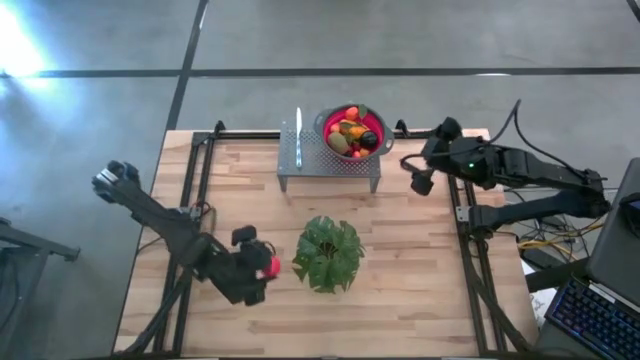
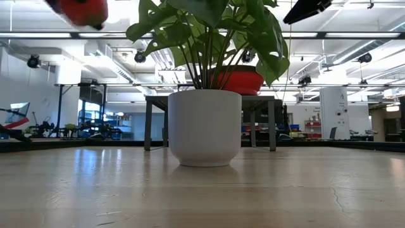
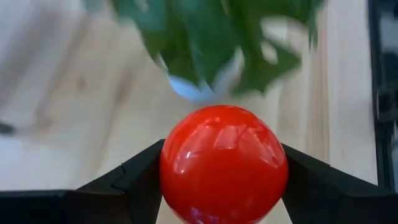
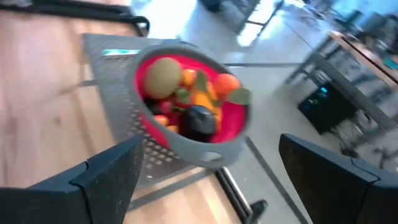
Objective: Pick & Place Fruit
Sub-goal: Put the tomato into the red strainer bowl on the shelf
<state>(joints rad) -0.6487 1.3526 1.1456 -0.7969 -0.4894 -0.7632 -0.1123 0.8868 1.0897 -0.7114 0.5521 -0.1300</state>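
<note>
Left gripper [image 1: 266, 272] sits over the near left part of the wooden table [image 1: 420, 260], just beside the potted plant [image 1: 328, 254], its two fingers [image 3: 130, 180] clamped on either side of a shiny red ball-shaped fruit [image 3: 224, 163]. From table level the same red fruit [image 2: 82, 10] shows high at the upper edge, well clear of the tabletop, with the plant's white pot [image 2: 204, 126] standing near the table's middle. Right gripper [image 1: 417, 178] hangs by the far right side of the table, fingers [image 4: 106, 177] spread wide with nothing between them, facing the red bowl [image 4: 235, 124]. Bowl rests on a grey perforated metal stand [image 1: 310, 155] at the far edge; inside it the remaining fruit [image 4: 186, 102]: olive-green, orange, and dark purple pieces heaped together. A knife [image 1: 298, 138] lies on the stand beside the bowl.
</note>
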